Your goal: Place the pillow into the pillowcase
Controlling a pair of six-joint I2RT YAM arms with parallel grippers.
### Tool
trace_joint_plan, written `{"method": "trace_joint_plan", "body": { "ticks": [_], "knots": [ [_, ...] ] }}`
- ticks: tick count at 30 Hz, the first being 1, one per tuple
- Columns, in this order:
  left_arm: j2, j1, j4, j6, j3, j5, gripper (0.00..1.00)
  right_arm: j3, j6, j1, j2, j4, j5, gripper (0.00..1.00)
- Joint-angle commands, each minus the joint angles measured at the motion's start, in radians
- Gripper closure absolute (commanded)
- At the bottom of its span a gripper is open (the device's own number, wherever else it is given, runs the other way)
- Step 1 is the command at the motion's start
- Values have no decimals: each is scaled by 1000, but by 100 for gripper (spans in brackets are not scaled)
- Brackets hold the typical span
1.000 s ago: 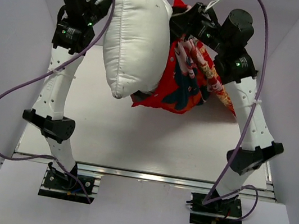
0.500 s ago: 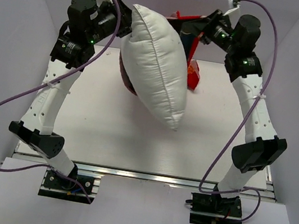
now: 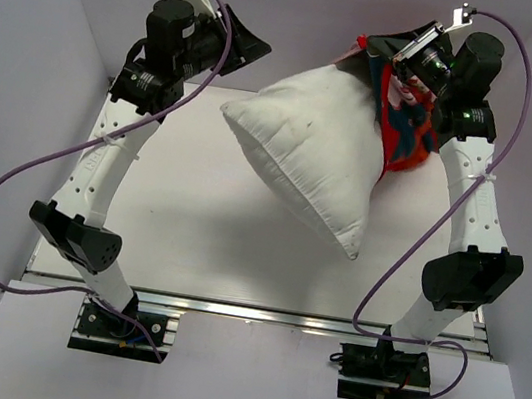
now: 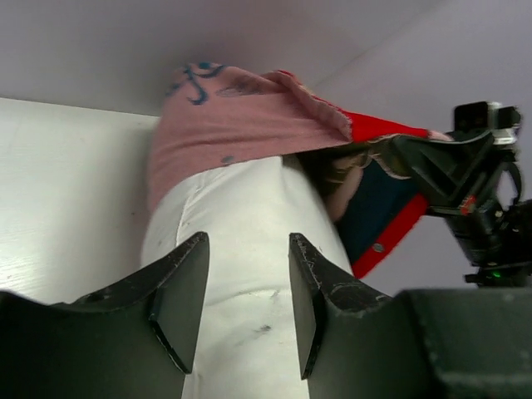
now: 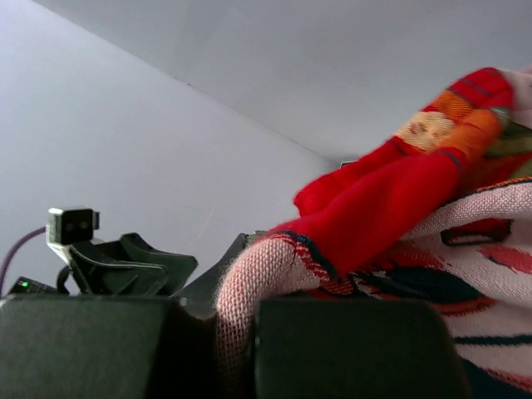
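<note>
Pillow [image 3: 312, 161]: hanging mostly outside pillowcase [image 3: 408, 136], possibly sliding out onto bench [image 3: 182, 217]; right pincer [image 5: 237, 332] pinching only pillowcase cloth, left pincer [image 4: 247, 249] spread, gripping nothing.

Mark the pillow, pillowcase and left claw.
pillow [image 3: 318, 157], top view, middle of its white face.
pillowcase [image 3: 409, 141], top view, printed red side.
left claw [image 4: 247, 266], left wrist view, midway between fingertips.

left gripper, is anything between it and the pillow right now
nothing visible: the left gripper, jaws open, faces the pillow directly with only air between. the pillowcase covers just its far end, held by the right gripper
</note>
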Motion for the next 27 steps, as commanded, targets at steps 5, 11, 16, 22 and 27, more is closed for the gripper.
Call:
{"method": "trace_joint_plan", "body": {
  "ticks": [5, 11, 16, 22, 27],
  "knots": [
    [-209, 7, 34, 57, -336, -104, 46, 81, 99, -17, -72, 203, 3, 100],
    [-374, 28, 60, 83, -675, -220, 46, 64, 113, -19, -81, 184, -10, 100],
    [-485, 132, 82, 99, -826, -237, 46, 70, 123, -21, -87, 187, -10, 100],
    [-533, 231, 54, 141, -724, -262, 40, 55, 127, -22, -90, 172, -7, 100],
    [-542, 258, -27, 181, -680, -382, 32, 94, 159, -22, -90, 172, -7, 100]
  ]
}}
